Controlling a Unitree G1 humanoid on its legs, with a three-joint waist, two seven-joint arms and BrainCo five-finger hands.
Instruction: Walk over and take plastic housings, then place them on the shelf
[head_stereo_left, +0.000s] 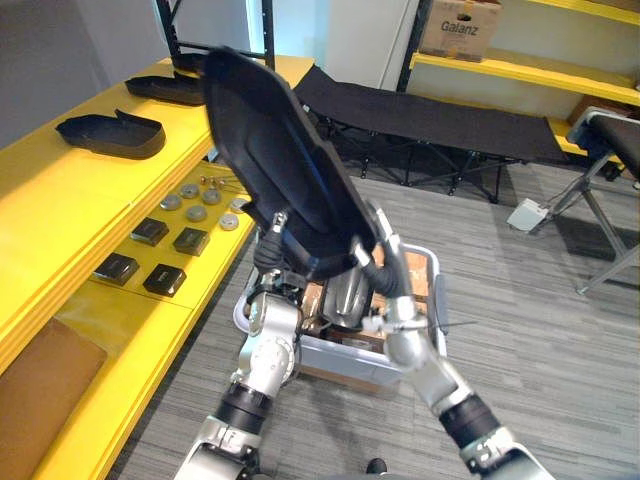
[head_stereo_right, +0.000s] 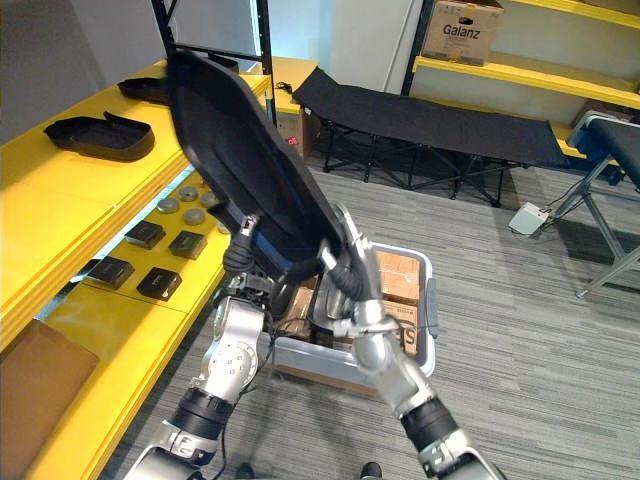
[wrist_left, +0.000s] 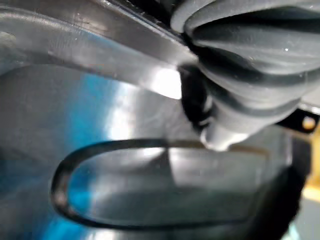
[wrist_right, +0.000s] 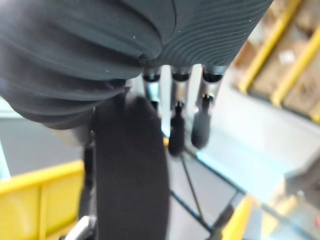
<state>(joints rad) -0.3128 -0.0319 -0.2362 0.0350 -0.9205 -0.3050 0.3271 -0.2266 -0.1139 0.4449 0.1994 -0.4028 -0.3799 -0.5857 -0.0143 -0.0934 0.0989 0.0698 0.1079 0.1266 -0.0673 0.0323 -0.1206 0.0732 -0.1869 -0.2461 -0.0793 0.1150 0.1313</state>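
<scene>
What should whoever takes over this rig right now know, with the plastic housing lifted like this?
Left hand: pinching the lower edge of the held housing.
Right hand: curled on the same edge, beside the left.
Held housing: raised and tilted above the grey bin on the floor, next to the yellow shelf.
Done: this housing is picked up; three other housings lie on the shelf's upper level.
Left: carry it to the shelf, set it on a bare part, probably clear of the small black boxes and metal discs, then release.
</scene>
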